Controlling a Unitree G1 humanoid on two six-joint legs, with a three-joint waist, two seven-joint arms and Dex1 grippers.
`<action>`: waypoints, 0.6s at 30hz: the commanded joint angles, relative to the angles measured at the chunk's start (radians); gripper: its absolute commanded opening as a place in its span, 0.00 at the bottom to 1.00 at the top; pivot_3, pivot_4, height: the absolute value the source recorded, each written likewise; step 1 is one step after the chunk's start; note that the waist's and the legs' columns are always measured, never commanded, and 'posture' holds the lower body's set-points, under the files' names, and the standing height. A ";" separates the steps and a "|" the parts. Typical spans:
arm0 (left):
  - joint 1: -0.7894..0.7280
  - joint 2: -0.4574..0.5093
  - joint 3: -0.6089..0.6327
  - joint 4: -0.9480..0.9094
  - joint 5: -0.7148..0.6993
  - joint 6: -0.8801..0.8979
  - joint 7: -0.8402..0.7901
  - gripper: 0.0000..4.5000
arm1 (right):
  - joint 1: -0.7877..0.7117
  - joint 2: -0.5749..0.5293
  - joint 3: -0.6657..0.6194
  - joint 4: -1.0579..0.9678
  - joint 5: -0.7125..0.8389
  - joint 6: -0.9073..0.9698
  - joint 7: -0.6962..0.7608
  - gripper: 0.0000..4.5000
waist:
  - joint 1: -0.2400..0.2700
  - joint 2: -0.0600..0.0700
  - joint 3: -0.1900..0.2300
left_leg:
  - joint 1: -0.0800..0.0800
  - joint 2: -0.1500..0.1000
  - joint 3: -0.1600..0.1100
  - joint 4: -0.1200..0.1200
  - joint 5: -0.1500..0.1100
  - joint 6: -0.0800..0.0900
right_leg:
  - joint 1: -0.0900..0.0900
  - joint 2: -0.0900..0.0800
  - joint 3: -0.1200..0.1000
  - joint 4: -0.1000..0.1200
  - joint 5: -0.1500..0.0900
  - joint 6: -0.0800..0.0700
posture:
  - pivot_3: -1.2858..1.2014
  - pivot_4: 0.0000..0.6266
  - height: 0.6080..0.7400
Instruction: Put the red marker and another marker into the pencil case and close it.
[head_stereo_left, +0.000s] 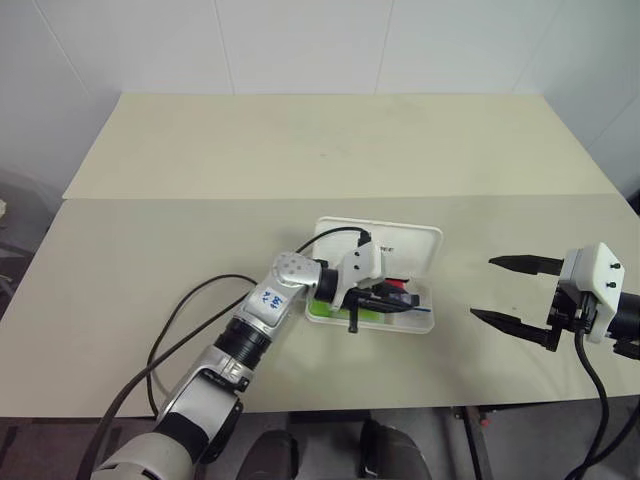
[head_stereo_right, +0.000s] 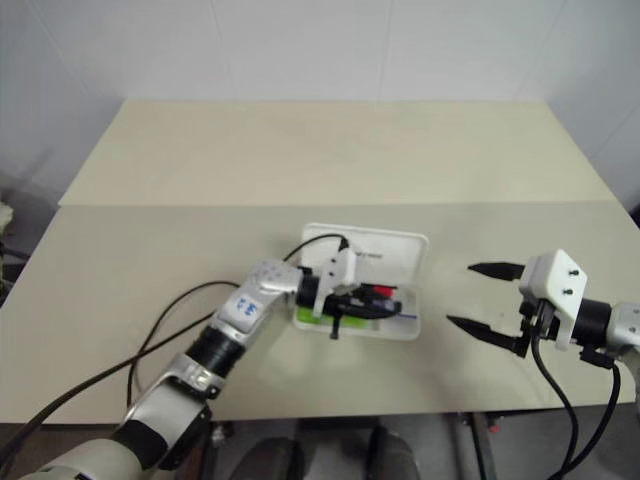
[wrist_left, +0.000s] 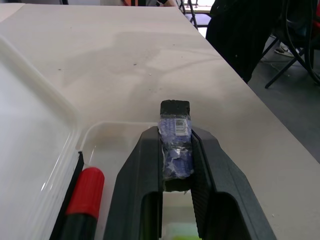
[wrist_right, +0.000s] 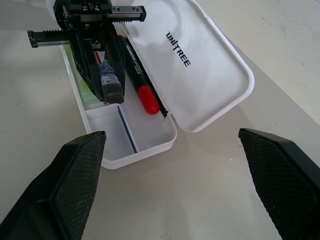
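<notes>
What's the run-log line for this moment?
left gripper: shut on dark blue-labelled item over pencil case | right gripper: open, beside case | red marker: in case | lid: open

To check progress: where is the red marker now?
The red marker lies inside the open pencil case, along its hinge side, beside the left end effector.

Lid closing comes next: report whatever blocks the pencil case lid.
The left end effector, shut on a dark blue-labelled object, sits inside the open pencil case beside the red marker, blocking closure.
</notes>
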 joint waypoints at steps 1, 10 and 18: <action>-0.017 -0.011 0.005 0.001 0.004 -0.019 -0.005 0.09 | 0.000 0.000 -0.012 -0.032 0.015 -0.005 -0.006 1.00 | 0.002 0.000 0.000 | 0.000 0.000 0.000 0.000 0.000 0.000 | 0.000 0.000 0.000 0.000 0.000 0.000 | 0.52 0.24 1.00; -0.017 -0.013 0.008 0.005 0.007 -0.021 -0.007 0.09 | 0.000 0.000 -0.012 -0.032 0.016 -0.005 -0.006 1.00 | 0.002 0.000 0.000 | 0.000 0.000 0.000 0.000 0.000 0.000 | 0.000 0.000 0.000 0.000 0.000 0.000 | 0.52 0.24 1.00; -0.026 -0.081 -0.050 0.097 0.048 -0.049 0.000 0.09 | 0.031 0.032 -0.028 -0.060 0.012 -0.020 -0.033 1.00 | 0.007 0.000 0.000 | 0.000 0.000 0.000 0.000 0.000 0.000 | 0.000 0.000 0.000 0.000 0.000 0.000 | 0.52 0.24 1.00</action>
